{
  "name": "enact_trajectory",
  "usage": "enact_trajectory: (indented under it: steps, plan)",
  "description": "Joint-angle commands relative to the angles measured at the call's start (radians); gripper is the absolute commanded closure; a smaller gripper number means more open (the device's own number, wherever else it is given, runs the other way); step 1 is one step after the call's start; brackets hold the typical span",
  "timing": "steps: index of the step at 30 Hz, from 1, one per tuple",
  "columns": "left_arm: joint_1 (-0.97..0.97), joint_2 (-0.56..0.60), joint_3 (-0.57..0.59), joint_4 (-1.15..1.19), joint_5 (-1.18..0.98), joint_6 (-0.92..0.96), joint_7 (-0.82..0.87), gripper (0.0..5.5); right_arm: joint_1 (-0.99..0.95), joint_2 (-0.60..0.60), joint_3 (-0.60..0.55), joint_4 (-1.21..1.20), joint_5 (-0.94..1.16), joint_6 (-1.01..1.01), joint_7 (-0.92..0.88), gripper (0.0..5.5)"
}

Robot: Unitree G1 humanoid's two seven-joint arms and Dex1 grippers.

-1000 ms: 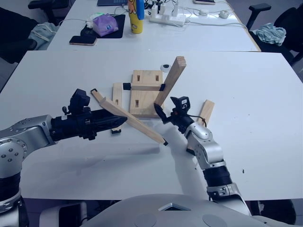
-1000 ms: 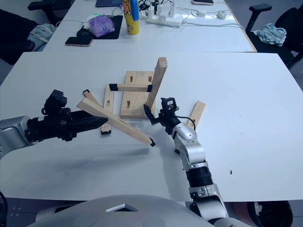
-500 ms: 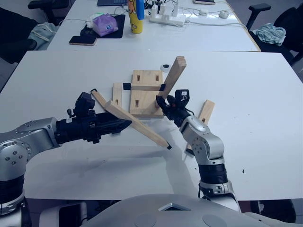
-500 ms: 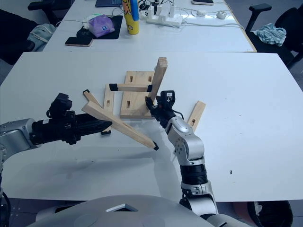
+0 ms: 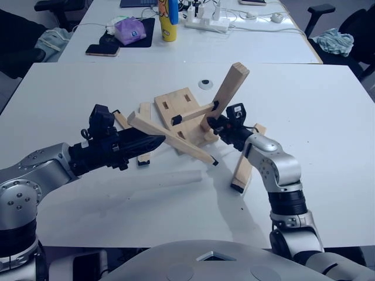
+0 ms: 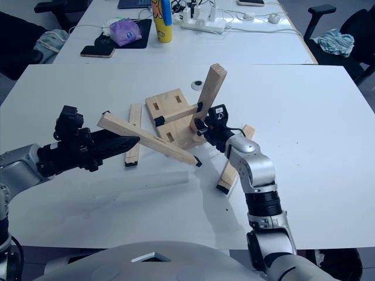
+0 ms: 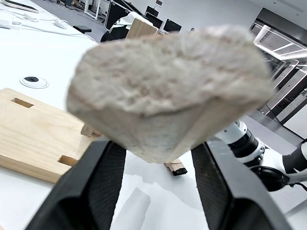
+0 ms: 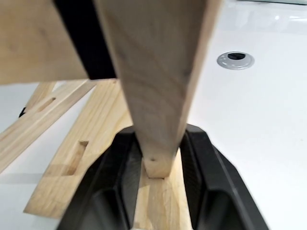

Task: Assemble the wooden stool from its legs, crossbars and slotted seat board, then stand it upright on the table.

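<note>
The left pincer point(image 5: 156, 141) is pressed onto a long leg point(image 5: 176, 142) near its upper end and holds it slanting above the table point(image 5: 328, 117). In the left wrist view its two black fingers point(image 7: 103, 187) sit on both sides of the raw end face of the wood. From this pincer the leg runs forward and to the right. Its black-tipped far end stops close to the right pincer point(image 5: 212, 124), a little nearer to the robot than that pincer.

The right pincer is closed on the foot of a raised leg point(image 5: 229, 88), and its fingers point(image 8: 112, 187) clamp the wood from both sides. The leg rises from the pincer and leans away to the right. A crossbar point(image 5: 193, 112) with black ends meets this leg just above the pincer and goes out to the left.

The slotted seat board point(image 5: 176, 100) lies just beyond and left of the right pincer, at the foot of the raised leg. One edge of it seems lifted off the table, but I cannot tell this for sure. A loose leg point(image 5: 243, 170) lies flat on the table, just to the right of the right pincer, and passes under that wrist. Another wooden piece point(image 6: 132, 153) lies flat below the left pincer's fingers. A round grey cap point(image 5: 205, 84) sits in the table beyond the right pincer.
</note>
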Motion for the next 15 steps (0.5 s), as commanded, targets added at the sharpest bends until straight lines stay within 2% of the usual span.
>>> enact_trajectory:
  steps: [1,11,15]
  plan:
    - [0.013,-0.002,-0.005,-0.019,0.0,-0.011,0.009,3.41,-0.014,-0.053,0.009,0.065,-0.018,-0.039,0.067,3.98]
    - [0.016,0.003,-0.004,-0.033,0.004,-0.02,0.01,3.41,0.067,-0.078,-0.009,-0.012,-0.013,-0.097,0.096,2.58]
    - [0.057,0.011,0.014,-0.033,0.013,-0.028,-0.005,3.41,0.191,-0.106,-0.052,-0.123,0.051,-0.063,0.13,2.01]
